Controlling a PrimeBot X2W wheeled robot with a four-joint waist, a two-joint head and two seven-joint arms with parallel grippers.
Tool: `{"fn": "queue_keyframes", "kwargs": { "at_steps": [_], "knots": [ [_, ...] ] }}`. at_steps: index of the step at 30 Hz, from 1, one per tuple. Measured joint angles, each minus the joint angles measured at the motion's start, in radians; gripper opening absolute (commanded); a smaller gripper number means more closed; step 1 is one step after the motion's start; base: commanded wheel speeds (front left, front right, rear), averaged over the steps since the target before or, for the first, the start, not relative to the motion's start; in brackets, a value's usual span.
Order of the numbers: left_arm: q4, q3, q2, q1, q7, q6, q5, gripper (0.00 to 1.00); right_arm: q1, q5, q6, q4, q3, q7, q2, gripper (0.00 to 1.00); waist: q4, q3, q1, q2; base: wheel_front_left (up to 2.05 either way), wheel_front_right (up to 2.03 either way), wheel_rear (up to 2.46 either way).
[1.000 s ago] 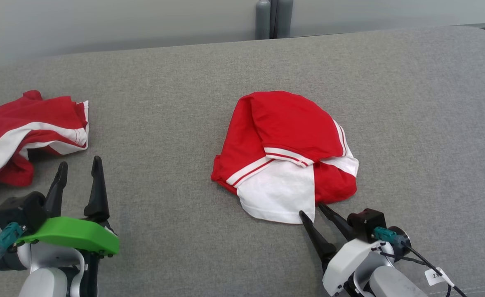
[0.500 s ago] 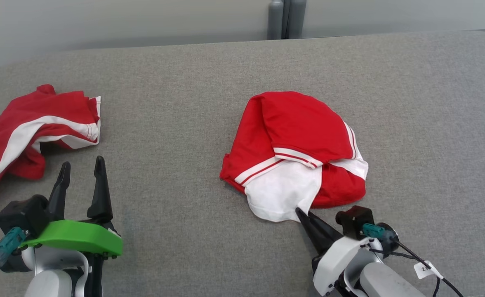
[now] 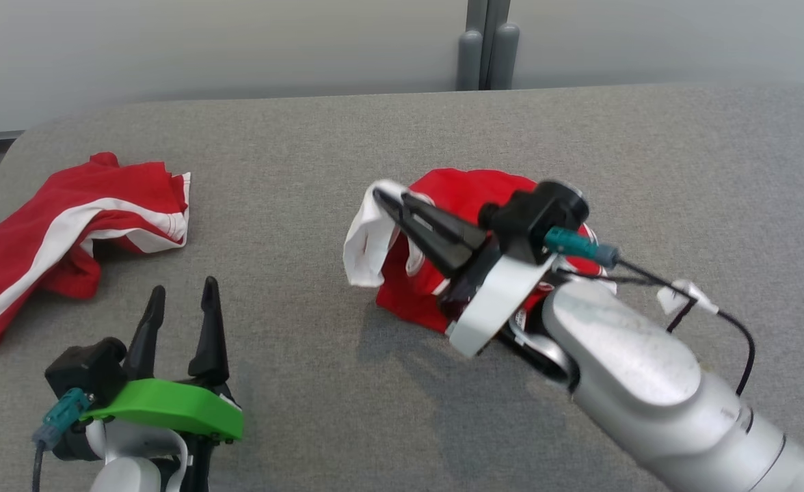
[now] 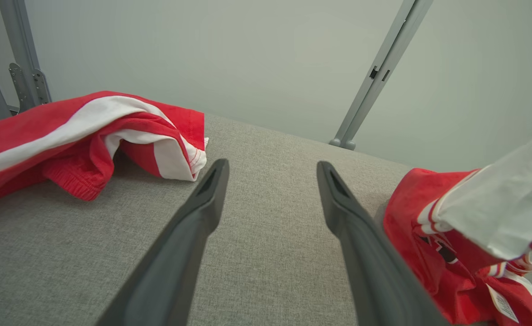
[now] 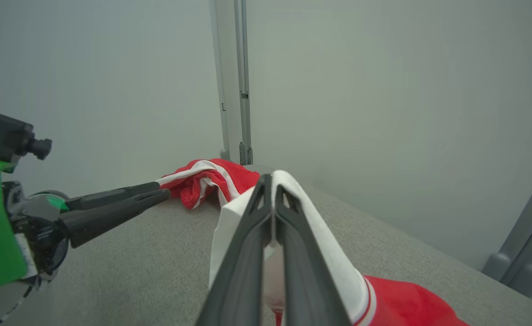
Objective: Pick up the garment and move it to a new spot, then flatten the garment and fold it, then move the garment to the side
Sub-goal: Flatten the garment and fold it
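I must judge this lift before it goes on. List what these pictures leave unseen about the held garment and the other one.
- Head view: the right gripper and its arm cover the near right part of the garment; whether that rests on the grey surface is unclear.
- Left wrist view: the right edge cuts the garment; its label is too small to read.
- Head view: the left edge cuts off the second garment.
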Motion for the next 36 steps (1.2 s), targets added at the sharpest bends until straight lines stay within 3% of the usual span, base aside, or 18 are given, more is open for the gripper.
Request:
{"fn": "queue_keyframes", "kwargs": {
  "at_steps": [9,16,23,31,36],
  "knots": [
    [0.042,-0.081,-0.027,0.001,-0.023,-0.025,-0.041,1.00,-0.250,0.140,0.000,-0.074,-0.179,0.149,-0.097,0.00,0.044,-0.023,0.0000,0.0000,0.00,0.00,0.00],
    [0.092,-0.110,-0.028,0.002,-0.049,-0.034,-0.062,1.00,-0.388,0.229,0.000,-0.070,-0.197,0.313,-0.143,0.00,0.094,-0.044,0.0000,0.0000,0.00,0.00,0.00],
    [0.125,-0.125,-0.028,0.014,-0.069,-0.034,-0.092,1.00,-0.539,0.307,0.000,-0.026,-0.277,0.442,-0.183,0.00,0.136,-0.079,0.0000,0.0000,0.00,0.00,0.00],
    [0.130,-0.107,-0.027,0.030,-0.090,-0.032,-0.108,1.00,-0.551,0.388,0.000,0.000,-0.287,0.534,-0.229,0.00,0.161,-0.113,0.0000,0.0000,0.00,0.00,0.00],
    [0.131,-0.097,-0.027,0.065,-0.098,-0.029,-0.109,1.00,-0.424,0.411,0.001,0.036,-0.311,0.578,-0.310,0.00,0.142,-0.121,0.0000,0.0000,0.00,0.00,0.00]
  ]
}}
